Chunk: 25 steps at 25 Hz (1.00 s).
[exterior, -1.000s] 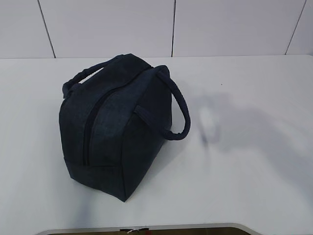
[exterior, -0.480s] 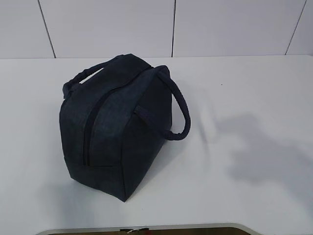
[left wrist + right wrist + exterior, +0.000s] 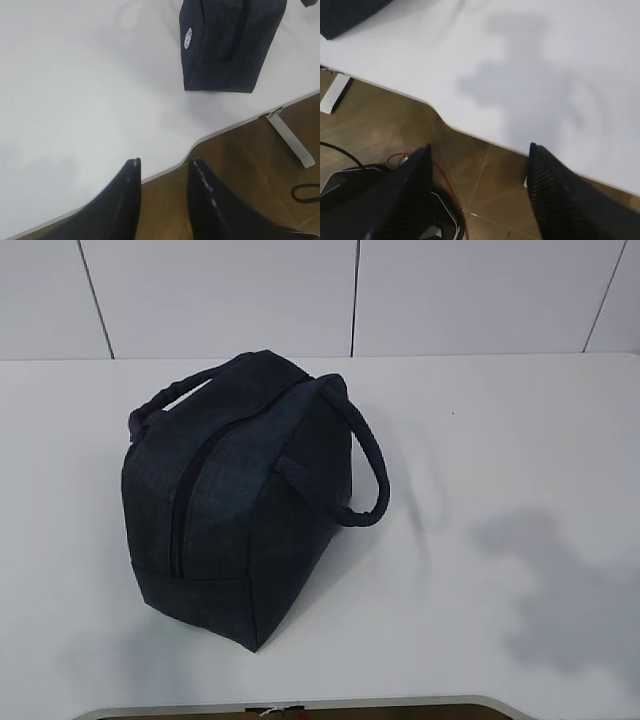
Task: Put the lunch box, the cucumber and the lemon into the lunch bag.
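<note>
Although the task names three things to pack, the exterior view shows only the lunch bag (image 3: pixel 245 495), standing on the white table (image 3: pixel 500 440) with its zipper line running down the side that faces the camera and apparently closed; the lunch box, cucumber and lemon are nowhere visible, so whether they sit inside the bag cannot be told. Neither arm appears here, only a soft shadow on the table to the right of the bag. Behind the bag rises a pale panelled wall.

In the left wrist view the left gripper (image 3: pixel 162 172) hangs over the table's near edge, well apart from the bag (image 3: pixel 230 45), its dark fingers parted with nothing between them. The bag's round white logo (image 3: pixel 188 38) faces this camera.

In the right wrist view the right gripper (image 3: pixel 477 160) is spread wide and empty, over the table edge, with just a corner of the bag (image 3: pixel 345 15) at the upper left.

A likely risk: if the zipper is indeed shut, any reach to load the bag would only shove it across the smooth top. Below the table lie a wooden floor, a white table leg and loose cables
</note>
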Each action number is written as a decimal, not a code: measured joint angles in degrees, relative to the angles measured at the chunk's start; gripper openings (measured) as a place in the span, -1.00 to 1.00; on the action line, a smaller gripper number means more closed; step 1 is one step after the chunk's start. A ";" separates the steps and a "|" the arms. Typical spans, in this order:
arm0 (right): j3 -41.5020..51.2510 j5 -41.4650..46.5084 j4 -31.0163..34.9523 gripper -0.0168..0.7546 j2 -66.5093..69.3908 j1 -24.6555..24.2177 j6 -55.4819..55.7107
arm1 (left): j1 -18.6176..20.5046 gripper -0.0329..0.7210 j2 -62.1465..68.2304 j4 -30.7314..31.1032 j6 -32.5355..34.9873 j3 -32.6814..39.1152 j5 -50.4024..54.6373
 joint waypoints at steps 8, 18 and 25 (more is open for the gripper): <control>6.24 -0.13 0.00 0.28 -6.42 0.00 -0.11 | 0.00 -0.32 -4.15 0.00 0.00 3.70 -0.59; 7.62 -1.57 0.00 0.28 -18.72 0.00 -0.21 | 0.00 -0.32 -5.60 0.00 0.00 8.71 -2.33; 10.93 -5.35 -0.50 0.28 -26.21 0.00 -0.31 | 0.00 -0.32 -5.60 -0.24 0.00 9.16 -4.72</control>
